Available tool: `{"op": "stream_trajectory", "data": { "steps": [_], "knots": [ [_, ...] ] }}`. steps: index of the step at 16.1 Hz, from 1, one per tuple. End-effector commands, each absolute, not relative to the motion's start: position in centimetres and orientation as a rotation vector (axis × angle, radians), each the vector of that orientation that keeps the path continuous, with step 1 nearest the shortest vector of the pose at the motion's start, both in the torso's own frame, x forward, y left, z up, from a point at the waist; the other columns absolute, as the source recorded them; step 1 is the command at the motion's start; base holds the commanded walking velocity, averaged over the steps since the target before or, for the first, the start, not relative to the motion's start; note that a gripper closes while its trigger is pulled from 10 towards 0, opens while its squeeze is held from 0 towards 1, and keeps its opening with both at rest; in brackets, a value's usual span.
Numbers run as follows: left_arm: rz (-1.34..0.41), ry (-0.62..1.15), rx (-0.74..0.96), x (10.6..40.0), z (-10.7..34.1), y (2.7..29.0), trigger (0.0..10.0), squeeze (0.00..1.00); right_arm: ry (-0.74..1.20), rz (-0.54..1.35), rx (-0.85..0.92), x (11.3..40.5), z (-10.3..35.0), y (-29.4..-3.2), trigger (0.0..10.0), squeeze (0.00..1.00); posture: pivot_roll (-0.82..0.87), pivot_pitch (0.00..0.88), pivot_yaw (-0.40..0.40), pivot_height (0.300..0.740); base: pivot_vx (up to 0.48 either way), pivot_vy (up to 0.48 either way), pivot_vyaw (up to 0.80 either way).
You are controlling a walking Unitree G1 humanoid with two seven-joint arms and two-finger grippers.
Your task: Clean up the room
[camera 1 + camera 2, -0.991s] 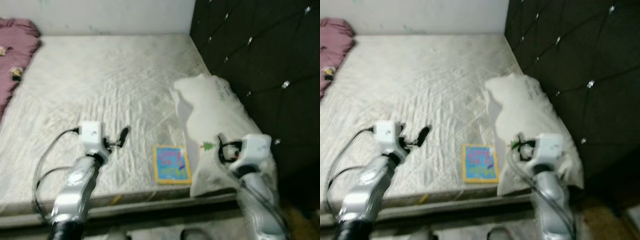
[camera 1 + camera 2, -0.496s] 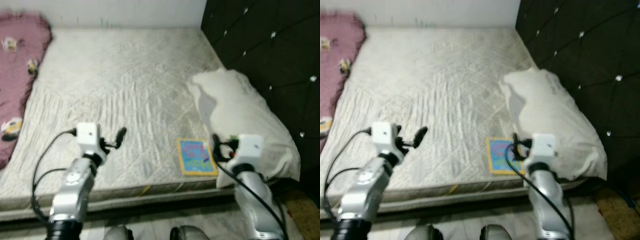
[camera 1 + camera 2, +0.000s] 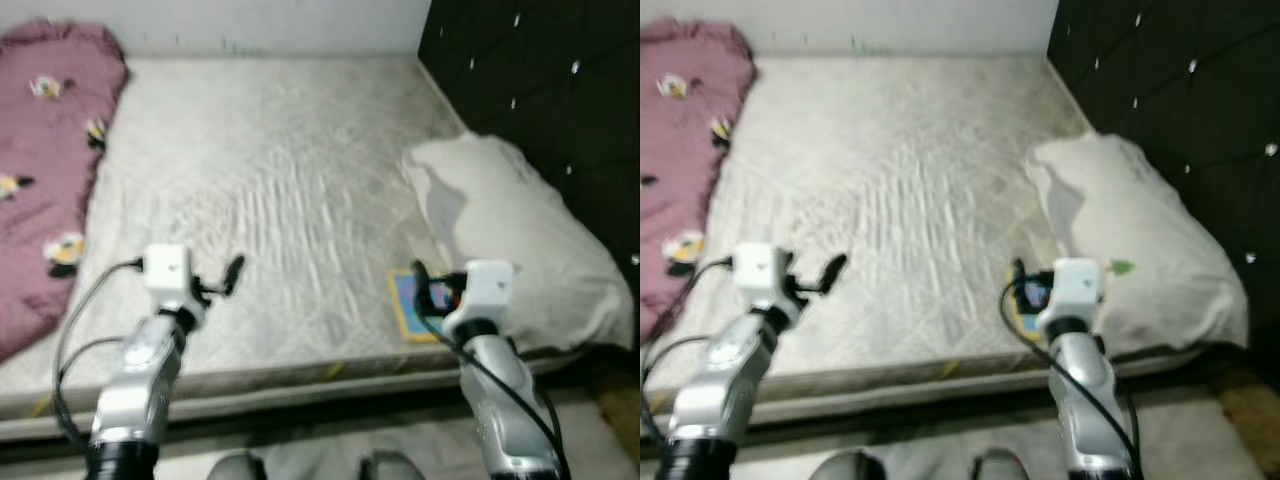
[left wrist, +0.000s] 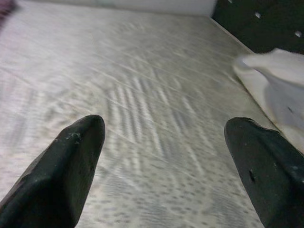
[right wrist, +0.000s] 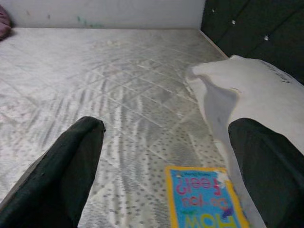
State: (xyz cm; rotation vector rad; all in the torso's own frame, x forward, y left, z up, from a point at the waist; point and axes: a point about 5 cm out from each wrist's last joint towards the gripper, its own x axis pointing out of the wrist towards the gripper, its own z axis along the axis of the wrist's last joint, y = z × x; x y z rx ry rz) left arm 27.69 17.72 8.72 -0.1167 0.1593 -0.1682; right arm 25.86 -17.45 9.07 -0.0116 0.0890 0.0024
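A yellow-edged picture book [image 5: 204, 199] lies flat near the front edge of the pale quilted mattress [image 3: 270, 170], just left of a white pillow [image 3: 520, 230]. My right gripper [image 3: 420, 285] hovers over the book's near end and partly hides the book [image 3: 405, 318]. In the right wrist view its black fingers [image 5: 66, 171] stand wide apart and open, with nothing between them. My left gripper [image 3: 230, 272] is raised above the mattress's front left part, open and empty, fingers [image 4: 71, 166] spread over bare quilting.
A pink blanket [image 3: 50, 150] with small flower patches covers the bed's left side. A black tufted headboard [image 3: 540, 70] rises on the right behind the pillow. The bed's front edge [image 3: 300, 385] runs right in front of me, with floor below.
The camera has swung, so the bed, pillow and book slid rightward in view and more pink blanket shows. The right gripper now overlaps the book's near end.
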Motion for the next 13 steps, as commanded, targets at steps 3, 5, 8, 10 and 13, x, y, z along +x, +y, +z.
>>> {"op": "stream_trajectory", "data": {
  "steps": [3,5,8,10,13],
  "knots": [
    [-0.184,0.167,-0.126,27.86,8.58,17.03,10.0,0.0,0.094,-0.025,-0.027,25.79,8.97,-18.32,10.0,0.0,-0.08,0.062,0.001,0.74,0.0,0.48,0.0],
    [-0.187,0.168,-0.128,27.99,8.62,17.01,10.0,0.0,0.092,-0.028,-0.031,25.81,8.98,-18.37,10.0,0.0,-0.08,0.059,0.005,0.74,0.0,0.48,0.0],
    [-0.192,0.169,-0.137,28.04,8.65,16.95,10.0,0.0,0.09,-0.03,-0.034,25.81,8.93,-18.44,10.0,0.0,-0.08,0.056,0.004,0.74,0.0,0.48,0.0],
    [-0.19,0.17,-0.139,28.06,8.65,16.95,10.0,0.0,0.093,-0.027,-0.035,25.92,8.86,-18.4,10.0,0.0,-0.08,0.056,0.004,0.74,0.0,0.48,0.0],
    [-0.178,0.175,-0.136,27.91,8.47,17.18,10.0,0.0,0.097,-0.027,-0.038,25.95,8.77,-18.39,10.0,0.0,-0.08,0.055,0.001,0.74,0.0,0.48,0.0]
  ]
}}
